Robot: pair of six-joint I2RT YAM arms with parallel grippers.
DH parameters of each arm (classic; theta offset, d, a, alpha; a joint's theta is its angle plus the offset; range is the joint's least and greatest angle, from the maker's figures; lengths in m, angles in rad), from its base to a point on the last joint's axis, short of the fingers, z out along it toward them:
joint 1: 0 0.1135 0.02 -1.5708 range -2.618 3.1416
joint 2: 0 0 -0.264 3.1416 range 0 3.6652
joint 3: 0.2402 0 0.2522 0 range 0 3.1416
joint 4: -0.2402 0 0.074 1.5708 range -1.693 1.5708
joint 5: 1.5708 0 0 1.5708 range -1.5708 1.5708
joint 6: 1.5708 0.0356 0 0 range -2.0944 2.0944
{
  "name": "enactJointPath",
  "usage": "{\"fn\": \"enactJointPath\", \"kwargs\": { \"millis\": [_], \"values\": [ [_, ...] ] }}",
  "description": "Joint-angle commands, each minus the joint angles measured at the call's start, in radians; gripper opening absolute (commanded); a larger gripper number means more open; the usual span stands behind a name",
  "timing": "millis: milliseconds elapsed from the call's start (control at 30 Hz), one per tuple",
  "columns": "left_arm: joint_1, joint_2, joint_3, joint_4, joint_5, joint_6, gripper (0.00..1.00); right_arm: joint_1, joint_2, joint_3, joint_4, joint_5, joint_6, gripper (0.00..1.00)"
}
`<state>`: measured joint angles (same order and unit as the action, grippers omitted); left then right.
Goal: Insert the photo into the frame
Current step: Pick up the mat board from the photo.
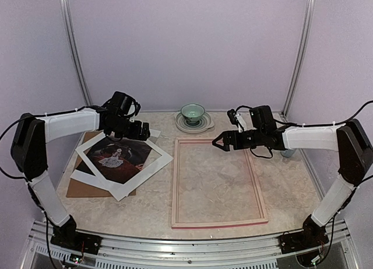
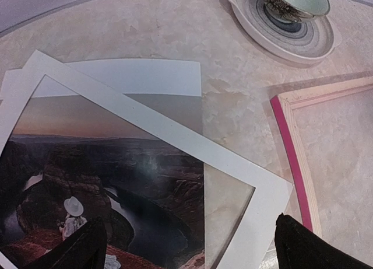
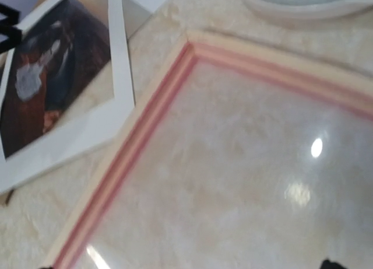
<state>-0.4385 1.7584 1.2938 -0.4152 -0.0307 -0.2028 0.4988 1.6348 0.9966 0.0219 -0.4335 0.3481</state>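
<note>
The photo (image 1: 116, 159) is a dark canyon print with a small white figure, lying face up at the left under a tilted white mat (image 1: 152, 164). My left gripper (image 1: 145, 130) hovers open above the mat's far right corner. In the left wrist view its two black fingertips (image 2: 312, 248) stand wide apart over the photo (image 2: 105, 181) and the mat (image 2: 175, 135), holding nothing. The frame (image 1: 174, 181) lies flat at the centre, with its pink edge (image 2: 289, 152) in view. My right gripper (image 1: 218, 142) is open above the frame's far side.
A green bowl (image 1: 192, 112) on a saucer (image 1: 204, 126) stands at the back centre, just beyond the frame. A brown backing board (image 1: 81, 187) and a second white sheet (image 2: 145, 76) lie under the mat. The booth walls close in the left, back and right.
</note>
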Motion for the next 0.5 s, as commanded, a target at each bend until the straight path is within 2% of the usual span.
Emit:
{"fn": "enactJointPath", "kwargs": {
  "millis": [0, 100, 200, 267, 333, 467],
  "values": [
    [-0.061, -0.097, 0.008, -0.048, -0.241, -0.070, 0.99, 0.048, 0.060, 0.086, 0.121, 0.062, 0.055, 0.99],
    [-0.112, -0.139, 0.035, -0.092, -0.302, -0.116, 0.99, 0.122, 0.138, 0.225, 0.085, 0.081, 0.172, 0.99],
    [-0.126, -0.190, -0.004, -0.083, -0.219, -0.172, 0.99, 0.216, 0.194, 0.335, 0.072, 0.063, 0.312, 0.99],
    [-0.121, -0.228, -0.049, -0.056, -0.182, -0.198, 0.99, 0.279, 0.217, 0.396, 0.054, 0.106, 0.358, 0.99],
    [-0.103, -0.267, -0.086, -0.046, -0.178, -0.231, 0.99, 0.331, 0.252, 0.473, 0.011, 0.155, 0.407, 0.99],
    [-0.019, -0.352, -0.194, 0.028, -0.089, -0.310, 0.99, 0.402, 0.366, 0.586, -0.015, 0.135, 0.536, 0.99]
  ]
}}
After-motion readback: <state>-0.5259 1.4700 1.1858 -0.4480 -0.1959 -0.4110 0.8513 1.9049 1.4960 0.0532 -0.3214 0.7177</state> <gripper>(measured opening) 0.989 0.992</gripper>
